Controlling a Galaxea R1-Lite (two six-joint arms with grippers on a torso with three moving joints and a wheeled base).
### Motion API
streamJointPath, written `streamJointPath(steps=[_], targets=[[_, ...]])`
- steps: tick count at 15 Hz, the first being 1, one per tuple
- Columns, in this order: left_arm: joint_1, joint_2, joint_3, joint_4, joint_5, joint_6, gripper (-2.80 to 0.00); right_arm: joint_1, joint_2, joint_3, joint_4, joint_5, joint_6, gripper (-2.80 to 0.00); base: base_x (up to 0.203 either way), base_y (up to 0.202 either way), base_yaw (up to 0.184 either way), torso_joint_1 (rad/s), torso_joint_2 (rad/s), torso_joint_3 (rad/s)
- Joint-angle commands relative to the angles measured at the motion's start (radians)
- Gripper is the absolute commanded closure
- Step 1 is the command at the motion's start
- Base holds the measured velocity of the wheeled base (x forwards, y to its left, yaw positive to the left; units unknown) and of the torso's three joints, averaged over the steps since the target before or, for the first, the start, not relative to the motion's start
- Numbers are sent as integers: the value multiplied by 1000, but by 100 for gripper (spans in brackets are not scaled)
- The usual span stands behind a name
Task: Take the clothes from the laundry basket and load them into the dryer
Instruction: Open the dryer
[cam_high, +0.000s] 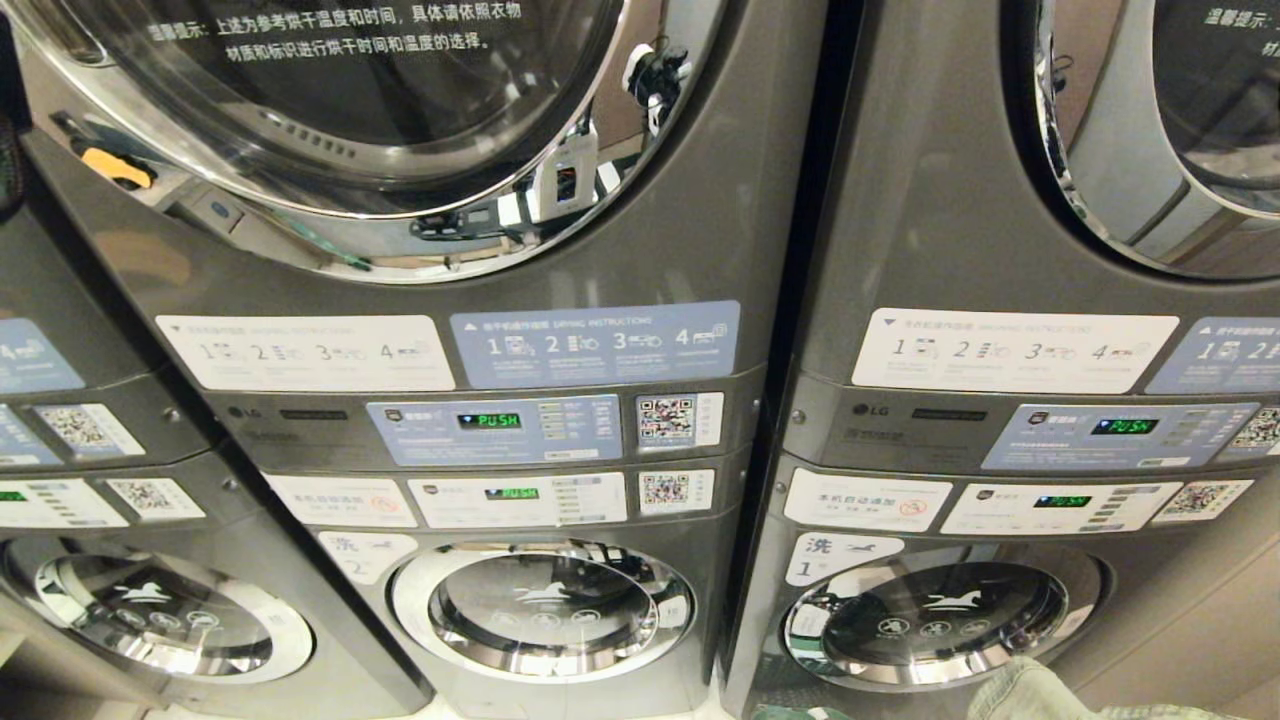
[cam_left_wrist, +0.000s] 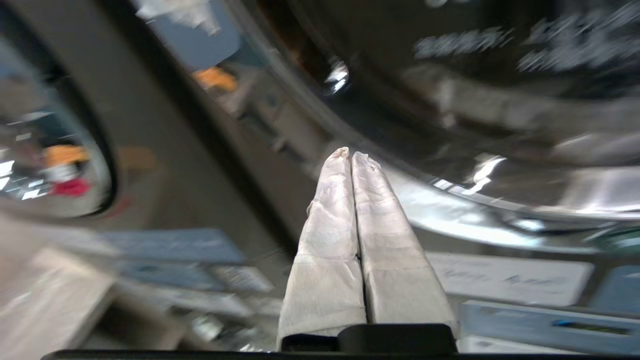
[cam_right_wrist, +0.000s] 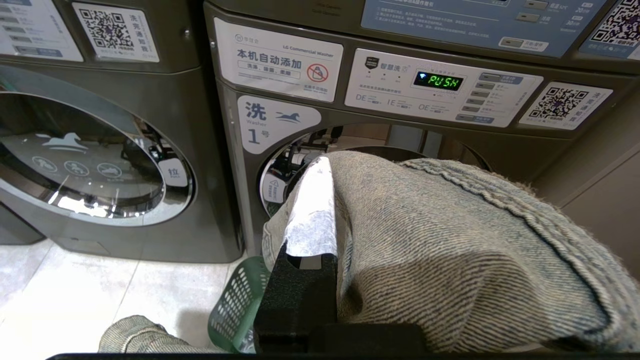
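I'm seeing dark grey machines (cam_high: 700, 250) with chrome-ringed doors (cam_high: 540, 610), green displays (cam_right_wrist: 438, 81), a faded blue-grey denim garment (cam_right_wrist: 450, 250) and a green laundry basket (cam_right_wrist: 237, 300).

Stacked grey machines fill the frame. Upper dryer door (cam_high: 400, 110) at 11 o'clock, shut, chrome rim mirroring the room. Green PUSH display (cam_high: 489, 421) near centre. Denim garment (cam_high: 1040, 695) at 5 o'clock, lower edge.
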Motion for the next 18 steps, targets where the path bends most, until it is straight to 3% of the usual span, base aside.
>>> streamJointPath(steps=[1, 3, 8, 10, 11, 16, 18], targets=[[-20, -9, 12, 0, 78, 44, 0, 0, 1, 0, 0, 0, -1, 0, 0, 0, 0, 0, 0, 0], [-35, -2, 9, -15, 163, 102, 0, 0, 1, 0, 0, 2, -4, 0, 0, 0, 0, 0, 0, 0], [-56, 14, -112, -25, 176, 141, 0, 0, 1, 0, 0, 0, -1, 0, 0, 0, 0, 0, 0, 0], [-61, 44, -189, -17, 255, 178, 0, 0, 1, 0, 0, -1, -1, 0, 0, 0, 0, 0, 0, 0], [-63, 55, -202, -17, 291, 183, 0, 0, 1, 0, 0, -1, -1, 0, 0, 0, 0, 0, 0, 0], [-63, 113, -221, -40, 325, 179, 0, 0, 1, 0, 0, -1, -1, 0, 0, 0, 0, 0, 0, 0], [-64, 177, -319, -76, 393, 173, 0, 0, 1, 0, 0, -1, -1, 0, 0, 0, 0, 0, 0, 0]])
